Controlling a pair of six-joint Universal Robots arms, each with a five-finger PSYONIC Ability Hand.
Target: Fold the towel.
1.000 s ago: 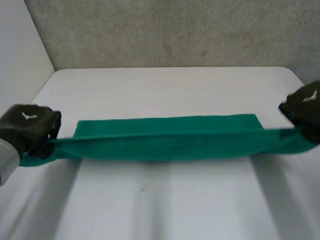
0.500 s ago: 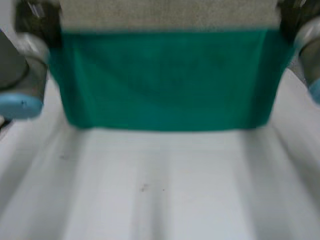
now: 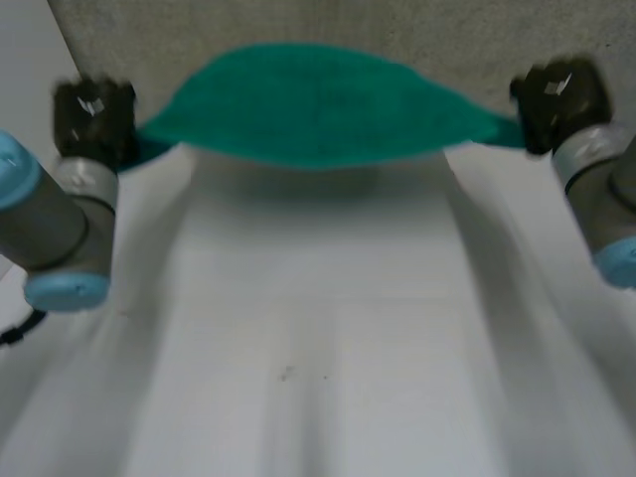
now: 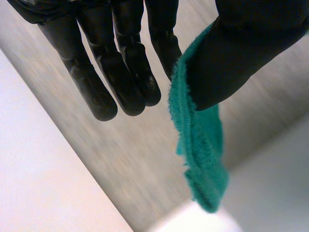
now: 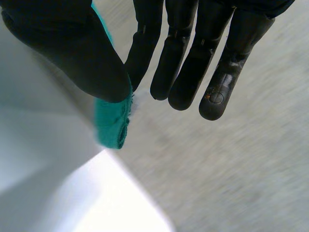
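Observation:
A green towel point(image 3: 316, 104) hangs stretched in the air between my two hands, above the far part of the white table point(image 3: 318, 338), its middle billowing up higher than my hands. My left hand point(image 3: 94, 117) holds its left end; in the left wrist view the thumb point(image 4: 241, 53) pinches the towel's corner point(image 4: 200, 145) against a finger while the other fingers point(image 4: 116, 72) stay straight. My right hand point(image 3: 556, 94) holds the right end; in the right wrist view its thumb point(image 5: 72, 48) pinches the green corner point(image 5: 112, 123) against a finger.
A grey wall point(image 3: 417, 30) rises behind the table's far edge. A white side wall point(image 3: 30, 60) stands at the left. Both arms point(image 3: 60, 238) reach forward along the table's sides.
Both hands have lifted the towel off the table and carried it up and away toward the far edge; the towel now hangs free in the air instead of lying folded.

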